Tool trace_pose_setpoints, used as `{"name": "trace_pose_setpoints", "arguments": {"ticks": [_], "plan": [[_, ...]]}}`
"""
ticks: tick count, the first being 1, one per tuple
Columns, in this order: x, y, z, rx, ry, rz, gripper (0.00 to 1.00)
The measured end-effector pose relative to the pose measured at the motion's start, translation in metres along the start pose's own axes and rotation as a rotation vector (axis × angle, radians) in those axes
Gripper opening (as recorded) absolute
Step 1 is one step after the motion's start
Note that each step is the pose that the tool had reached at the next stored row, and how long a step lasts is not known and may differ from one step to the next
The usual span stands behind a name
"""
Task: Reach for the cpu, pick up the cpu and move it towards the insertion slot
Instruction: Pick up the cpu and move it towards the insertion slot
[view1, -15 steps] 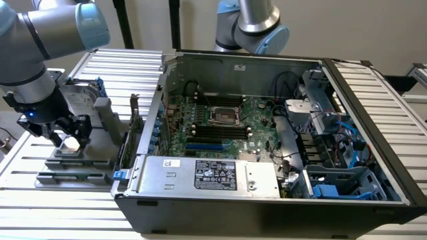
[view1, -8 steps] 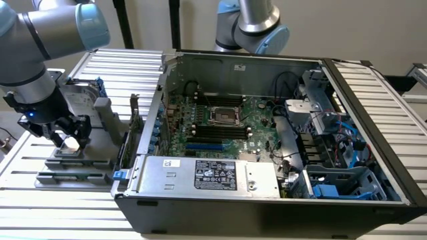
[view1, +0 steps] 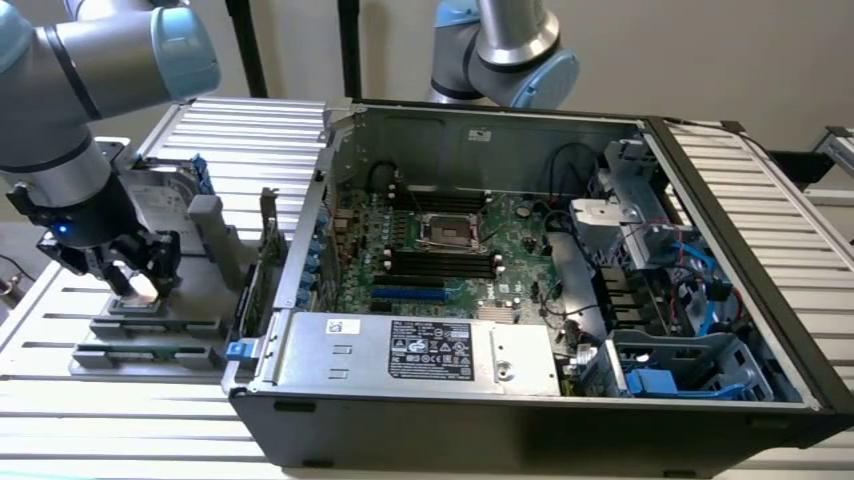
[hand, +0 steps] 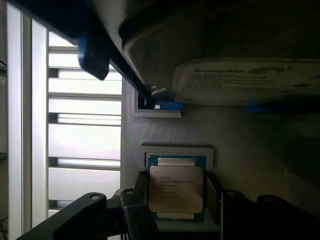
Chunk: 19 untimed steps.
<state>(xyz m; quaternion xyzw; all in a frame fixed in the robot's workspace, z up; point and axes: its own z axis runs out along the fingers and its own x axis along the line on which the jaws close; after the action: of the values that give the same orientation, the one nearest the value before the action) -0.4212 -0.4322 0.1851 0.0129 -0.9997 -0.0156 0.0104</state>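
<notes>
The cpu, a small square chip with a silver top and a green rim, lies in the recess of a grey holder. My gripper straddles it, with dark fingers pressed against two opposite edges. In the exterior view my gripper is low over the holder at the exterior view's left, with the pale cpu between its fingers. The insertion slot, a shiny metal frame with a dark centre, sits on the green board inside the open computer case, well to the exterior view's right.
A silver hard drive with blue rails stands in a rack just beyond the cpu. The case's upright side wall rises between holder and socket. A second arm hangs behind the case. Slatted table lies around.
</notes>
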Motion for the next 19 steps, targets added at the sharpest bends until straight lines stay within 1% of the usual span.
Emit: {"name": "trace_pose_setpoints", "arguments": {"ticks": [3, 8, 15, 19], "plan": [[0.000, 0.0001, -0.0041, 0.0002, 0.0003, 0.000, 0.55], [0.000, 0.0005, -0.0177, 0.0002, 0.0003, 0.000, 0.55], [0.000, 0.0015, -0.0486, 0.0001, 0.0002, 0.001, 0.55], [-0.004, 0.0019, -0.0668, 0.0001, 0.0002, 0.001, 0.55]]}}
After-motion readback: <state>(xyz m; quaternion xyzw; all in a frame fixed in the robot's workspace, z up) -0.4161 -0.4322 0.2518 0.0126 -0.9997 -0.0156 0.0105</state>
